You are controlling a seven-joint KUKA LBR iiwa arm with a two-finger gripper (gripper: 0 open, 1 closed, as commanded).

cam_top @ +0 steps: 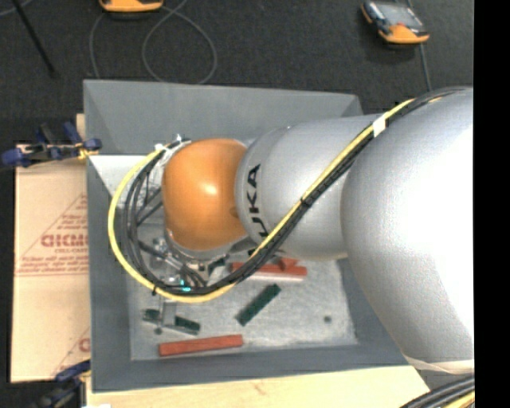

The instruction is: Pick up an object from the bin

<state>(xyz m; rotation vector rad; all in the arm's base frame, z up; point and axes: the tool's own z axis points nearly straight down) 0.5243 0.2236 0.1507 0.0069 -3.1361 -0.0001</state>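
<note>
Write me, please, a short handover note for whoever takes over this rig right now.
Tool: low over the left part of the bin, below the orange wrist cover; open or shut, cannot tell.
Things: small dark green pieces nearest it; tilted dark green bar to their right; long orange-red bar by the near wall; another red bar partly under the arm.
Done: no pick seen yet.
Left: grasp one thing, lift it out.

On the dark floor beyond the far edge of the bin lay two orange and black devices. One sat past the bin's far left corner, cut by the picture's edge, and the other past its far right corner. A thin cable looped on the floor between them.
</note>
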